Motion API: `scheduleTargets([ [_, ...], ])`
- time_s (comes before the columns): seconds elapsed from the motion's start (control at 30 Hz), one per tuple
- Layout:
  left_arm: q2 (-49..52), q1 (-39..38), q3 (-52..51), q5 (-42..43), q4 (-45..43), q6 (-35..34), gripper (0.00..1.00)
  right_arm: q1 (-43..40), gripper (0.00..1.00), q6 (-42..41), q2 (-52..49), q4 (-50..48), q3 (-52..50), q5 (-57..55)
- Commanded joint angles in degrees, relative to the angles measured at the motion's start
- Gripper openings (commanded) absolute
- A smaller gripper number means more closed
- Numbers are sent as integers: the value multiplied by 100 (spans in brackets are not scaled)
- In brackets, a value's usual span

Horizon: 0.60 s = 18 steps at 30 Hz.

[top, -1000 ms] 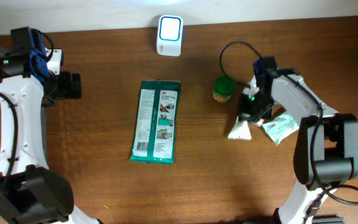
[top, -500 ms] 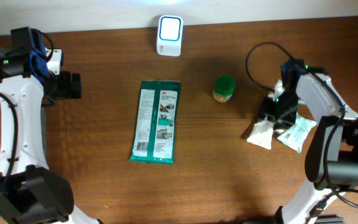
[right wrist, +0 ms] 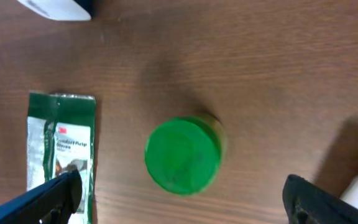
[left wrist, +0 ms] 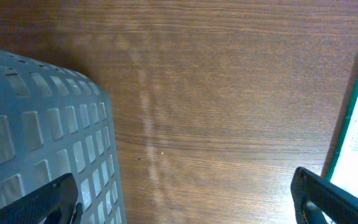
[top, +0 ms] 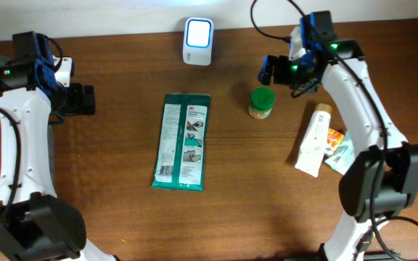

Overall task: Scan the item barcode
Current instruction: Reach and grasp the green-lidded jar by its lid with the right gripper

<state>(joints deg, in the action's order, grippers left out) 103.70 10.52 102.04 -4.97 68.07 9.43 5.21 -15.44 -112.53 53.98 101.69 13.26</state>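
Progress: no item is sitting in front of the white barcode scanner with the blue-lit face (top: 198, 42), and neither arm is carrying anything, so I am judging that a scan is not under way at this moment. Picking up an item, presenting its barcode and getting a read all seem to be outstanding.

Small jar with the round green lid (right wrist: 183, 155) is standing upright on the brown wooden table (top: 252, 203), to the right of the scanner and a little nearer the robot. It looks like the likely next item.

Right gripper (right wrist: 180, 198) is hanging directly above that jar, fingers spread wide to either side and clear of it, grasping nothing.

Left gripper (left wrist: 188, 202) is waiting well to the left of the scanner, jaws equally wide and empty, beside a grey perforated plastic basket (left wrist: 36, 137).

Flat green and white packet (top: 183, 141) is lying just robot-side of the scanner. White squeeze tube (top: 313, 139) and small green sachets (top: 337, 151) are lying far right of the scanner, just moved by the right gripper.
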Motion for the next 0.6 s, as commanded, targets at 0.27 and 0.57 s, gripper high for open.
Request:
scheduleTargets([
  [0.27, -118, 15, -7, -42, 7, 52, 99, 570, 89, -354, -1016, -358, 9, -929],
  [0.57, -118, 15, -7, -42, 7, 55, 99, 608, 73, -236, -1080, 140, -28, -929],
])
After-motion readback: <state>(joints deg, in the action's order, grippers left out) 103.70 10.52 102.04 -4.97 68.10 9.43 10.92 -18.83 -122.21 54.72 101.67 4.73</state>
